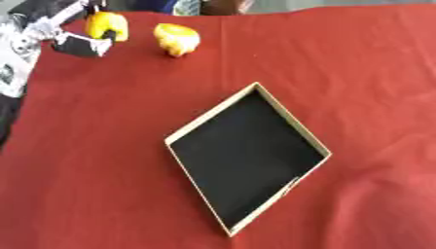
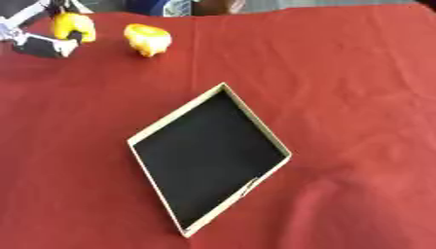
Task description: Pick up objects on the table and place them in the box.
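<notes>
The box (image 1: 247, 158) lies nearest, low in the middle of the frame, flat on the red desk (image 1: 94, 160), black inside and with nothing in it. Far off in the upper left, the left hand (image 1: 81, 41) has its fingers curled round a yellow thing (image 1: 105, 24). A second yellow thing (image 1: 176, 39) sits just beside it, alone. Both look small, round and light, maybe soft toy fruit, though that is hard to tell. A hold round the middle should work best. The right hand is not in sight.

two objects (image 1: 176, 39) far left | box (image 1: 200, 130) mid-table, seemingly nothing inside
</notes>
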Controlling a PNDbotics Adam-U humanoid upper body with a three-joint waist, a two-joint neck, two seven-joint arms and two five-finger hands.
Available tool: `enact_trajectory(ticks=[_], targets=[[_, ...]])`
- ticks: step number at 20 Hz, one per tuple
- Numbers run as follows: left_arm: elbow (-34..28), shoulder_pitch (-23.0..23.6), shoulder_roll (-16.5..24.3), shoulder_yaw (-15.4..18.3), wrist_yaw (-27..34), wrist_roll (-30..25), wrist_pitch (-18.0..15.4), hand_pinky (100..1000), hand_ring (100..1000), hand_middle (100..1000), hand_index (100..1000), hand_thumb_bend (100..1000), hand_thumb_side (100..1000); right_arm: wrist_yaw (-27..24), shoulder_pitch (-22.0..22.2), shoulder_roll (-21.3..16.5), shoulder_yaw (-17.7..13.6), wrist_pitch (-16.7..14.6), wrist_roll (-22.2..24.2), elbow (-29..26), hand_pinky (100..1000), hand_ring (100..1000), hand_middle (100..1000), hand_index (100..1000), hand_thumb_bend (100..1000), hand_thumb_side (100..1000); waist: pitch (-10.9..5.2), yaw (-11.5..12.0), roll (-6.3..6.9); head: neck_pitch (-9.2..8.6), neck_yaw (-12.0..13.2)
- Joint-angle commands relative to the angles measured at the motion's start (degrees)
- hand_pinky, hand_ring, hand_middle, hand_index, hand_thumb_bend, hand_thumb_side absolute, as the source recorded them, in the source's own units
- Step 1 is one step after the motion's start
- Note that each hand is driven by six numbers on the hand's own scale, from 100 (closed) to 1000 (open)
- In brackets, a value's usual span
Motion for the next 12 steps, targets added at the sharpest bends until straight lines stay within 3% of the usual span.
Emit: enact_trajectory(ticks=[1,7,12], targets=[[-11.3,0.8,1.9,-3.0,7.4,-3.0,0.5,578,431,510,636,100,100,-0.3,-0.2,-2.8,-0.8,-0.8,-1.2,-1.0,912,803,780,851,100,526,-2.4,0.5,-0.2,1.38,-1.6],[-29.7,5.8,-1.7,-9.0,16.2,-8.6,3.7,588,430,509,634,100,100,0.1,0.4,-5.2,-1.6,-2.7,-3.9,-1.0,909,803,777,849,100,524,-4.3,2.2,-0.91,2.79,-4.0],[-38.4,9.2,-5.4,-12.9,18.4,-12.9,5.6,596,433,514,636,100,100,0.7,0.6,-6.4,-2.4,-3.8,-5.8,-1.0,907,804,776,848,100,523,-4.66,2.6,-0.93,2.66,-4.5]])
